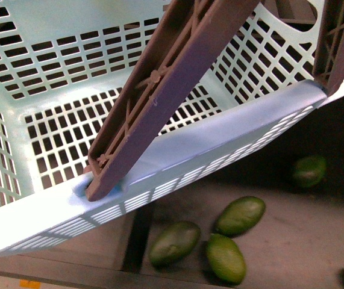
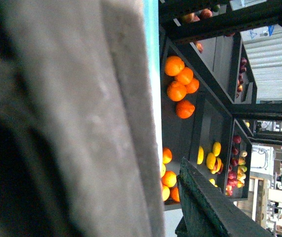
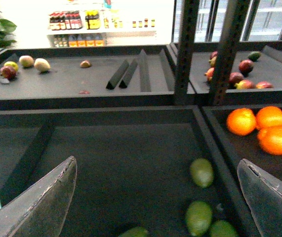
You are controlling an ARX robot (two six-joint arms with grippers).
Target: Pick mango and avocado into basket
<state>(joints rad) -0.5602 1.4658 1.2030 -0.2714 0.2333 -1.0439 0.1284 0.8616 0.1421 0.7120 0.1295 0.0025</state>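
Note:
The aqua basket [image 1: 51, 114] fills the top of the front view, tilted, with its brown handle [image 1: 159, 90] swung across it; its slotted floor shows no fruit. My left gripper [image 2: 145, 207] is shut on the basket's handle [image 2: 81, 118], which blurs most of that view. Several dark green avocados lie in the bin below, one being the avocado [image 1: 240, 215]. My right gripper [image 3: 155, 207] hangs open over that bin, its fingers [image 3: 42, 202] wide apart, with the avocado [image 3: 201, 172] ahead. The mango [image 2: 211, 160] shows only small, among yellow fruits in a far bin.
Round oranges [image 3: 264, 128] fill the bin beside the avocados, past a raised divider [image 3: 215, 158]. Black shelf posts [image 3: 185, 49] stand behind. A higher shelf holds red and mixed fruit [image 3: 237, 79]. More oranges [image 2: 178, 81] show beside the basket's rim [image 2: 150, 49].

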